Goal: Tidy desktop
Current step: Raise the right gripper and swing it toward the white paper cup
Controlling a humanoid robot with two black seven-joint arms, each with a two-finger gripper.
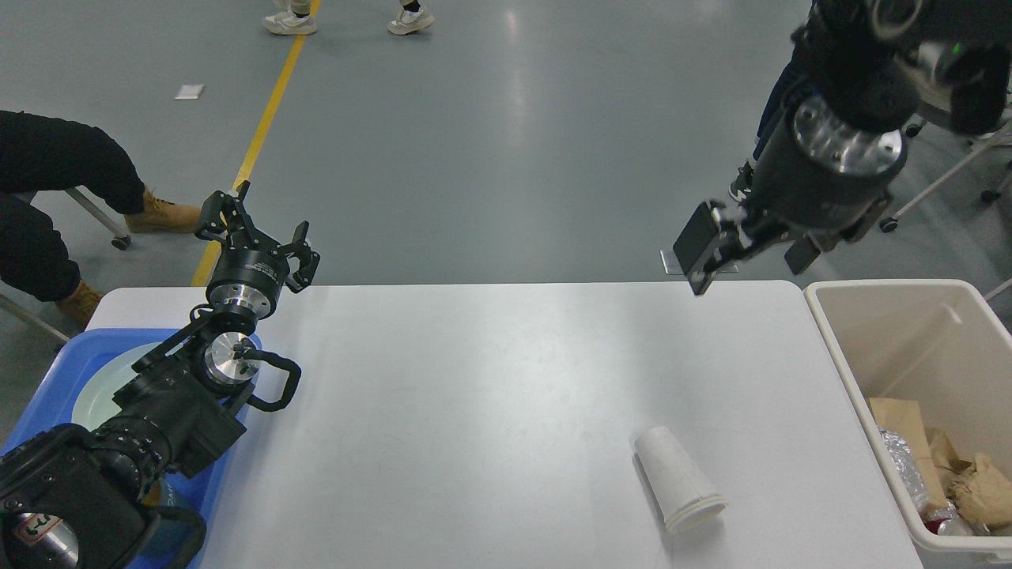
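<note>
The white desktop fills the lower part of the head view. A white paper cup lies on its side near the front right, mouth toward the front edge. My left gripper hovers over the desktop's back left corner, open and holding nothing. My right gripper hangs above the back right edge, well behind and above the cup. Its fingers are spread open and empty.
A blue tray with a pale plate sits under my left arm at the left. A beige bin holding crumpled brown paper and foil stands at the right. People's legs and chairs are on the floor behind.
</note>
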